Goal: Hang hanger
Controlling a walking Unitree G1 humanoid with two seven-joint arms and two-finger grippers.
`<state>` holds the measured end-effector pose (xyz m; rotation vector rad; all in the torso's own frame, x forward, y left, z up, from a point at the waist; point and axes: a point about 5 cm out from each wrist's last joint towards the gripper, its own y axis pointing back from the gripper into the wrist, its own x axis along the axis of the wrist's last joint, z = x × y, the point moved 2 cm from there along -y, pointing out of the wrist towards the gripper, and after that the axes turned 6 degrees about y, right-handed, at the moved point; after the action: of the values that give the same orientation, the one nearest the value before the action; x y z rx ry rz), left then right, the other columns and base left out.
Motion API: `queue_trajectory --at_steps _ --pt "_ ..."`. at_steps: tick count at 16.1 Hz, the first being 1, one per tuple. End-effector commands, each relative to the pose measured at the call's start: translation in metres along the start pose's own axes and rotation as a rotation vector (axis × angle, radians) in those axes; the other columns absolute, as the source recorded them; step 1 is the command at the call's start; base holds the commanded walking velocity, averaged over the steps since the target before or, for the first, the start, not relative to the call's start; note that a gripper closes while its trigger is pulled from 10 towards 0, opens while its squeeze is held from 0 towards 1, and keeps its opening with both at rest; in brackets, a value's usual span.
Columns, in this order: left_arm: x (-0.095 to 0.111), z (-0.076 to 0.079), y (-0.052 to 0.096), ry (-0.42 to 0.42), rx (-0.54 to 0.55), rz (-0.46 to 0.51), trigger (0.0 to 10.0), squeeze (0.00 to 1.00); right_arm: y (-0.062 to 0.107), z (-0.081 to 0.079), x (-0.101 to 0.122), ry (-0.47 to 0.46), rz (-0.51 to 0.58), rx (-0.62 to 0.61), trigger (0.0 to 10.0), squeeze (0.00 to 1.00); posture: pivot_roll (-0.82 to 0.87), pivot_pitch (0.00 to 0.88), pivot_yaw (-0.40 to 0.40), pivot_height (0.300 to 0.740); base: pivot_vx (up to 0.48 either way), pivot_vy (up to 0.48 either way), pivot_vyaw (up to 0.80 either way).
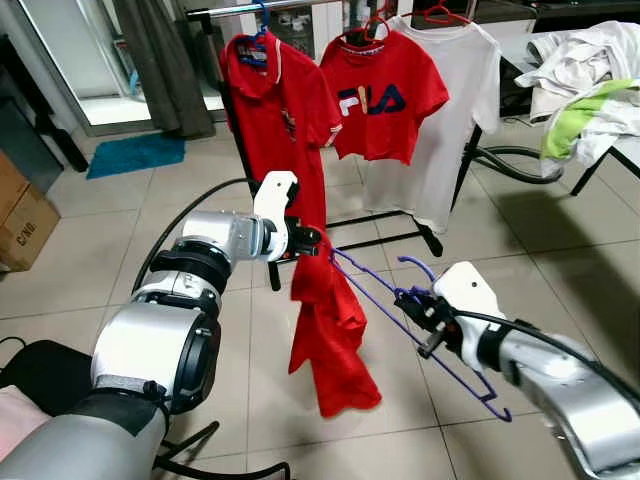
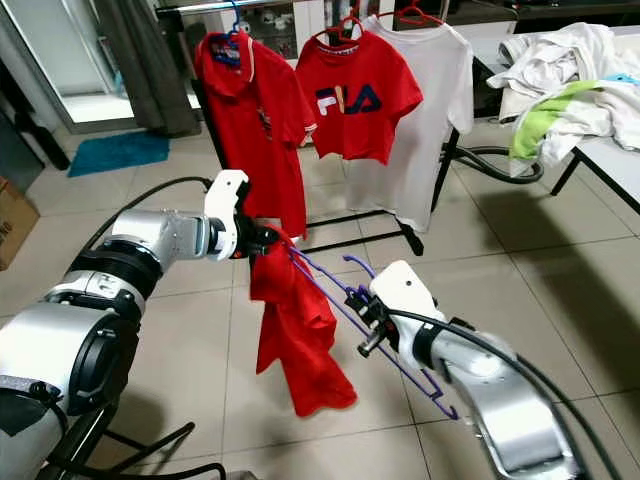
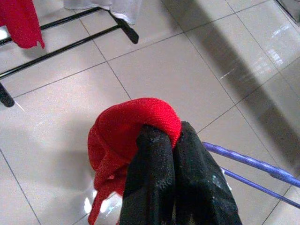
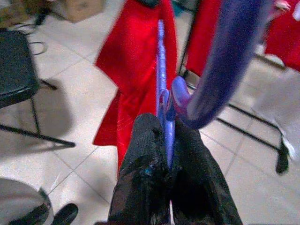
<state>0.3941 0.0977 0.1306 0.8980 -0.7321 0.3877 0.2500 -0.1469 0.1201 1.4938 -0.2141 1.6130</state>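
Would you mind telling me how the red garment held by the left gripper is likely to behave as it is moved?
The red garment is probably floppy: it sags in folds below the left gripper. It likely sways and looks light. It may slip, since only a bunched bit is pinched.

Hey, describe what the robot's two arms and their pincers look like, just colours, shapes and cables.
Both arms are silver metallic shells with rounded black joint rings. Each wrist ends in a white block. The left pincer and right pincer each have two long black fingers with a rough, textured surface. A black cable runs along the right arm, and another loops out behind the left arm.
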Motion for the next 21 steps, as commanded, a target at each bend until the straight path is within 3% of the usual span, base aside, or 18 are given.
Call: queue_trajectory --at_steps 1,3,5,9,11,13,16,21 --pt "0.012 0.000 0.005 -0.003 0.016 0.036 0.0 0.00 0.007 -0.002 0.004 0.019 0.032 0.045 10.0 0.00 -0.01 0.000 0.135 0.740 0.000 0.000 0.00" --pt "0.016 0.003 0.005 0.025 0.015 0.051 0.1 0.00 0.015 -0.005 0.006 0.041 0.031 0.125 10.0 0.00 -0.01 0.000 0.136 0.740 0.000 0.000 0.00" --pt "0.019 0.012 0.003 0.078 -0.026 0.058 0.3 0.00 0.009 -0.016 0.007 0.029 0.031 0.171 10.0 0.00 -0.01 0.000 0.137 0.740 0.000 0.000 0.00" --pt "0.018 0.016 0.001 0.087 -0.024 0.063 0.5 0.00 -0.003 -0.035 0.001 -0.006 -0.029 0.203 10.0 0.00 -0.01 0.000 0.143 0.740 0.000 0.000 0.00" --pt "0.021 0.018 0.002 0.082 -0.038 0.064 0.7 0.00 -0.011 -0.027 -0.013 0.033 -0.133 0.125 10.0 0.00 -0.02 0.000 0.148 0.740 0.000 0.000 0.00" --pt "0.021 0.014 0.004 0.039 -0.014 0.066 0.9 0.00 -0.009 -0.025 -0.014 0.024 -0.137 0.114 10.0 0.00 -0.01 0.000 0.149 0.740 0.000 0.000 0.00" --pt "0.020 0.005 0.007 0.049 0.027 0.073 0.8 0.00 -0.002 -0.022 -0.018 0.043 -0.164 0.128 10.0 0.00 -0.01 0.000 0.149 0.740 0.000 0.000 0.00" --pt "0.029 0.016 0.008 0.099 -0.020 0.097 1.0 0.00 -0.014 -0.018 -0.033 0.061 -0.258 0.061 10.0 0.00 -0.01 0.000 0.145 0.740 0.000 0.000 0.00"
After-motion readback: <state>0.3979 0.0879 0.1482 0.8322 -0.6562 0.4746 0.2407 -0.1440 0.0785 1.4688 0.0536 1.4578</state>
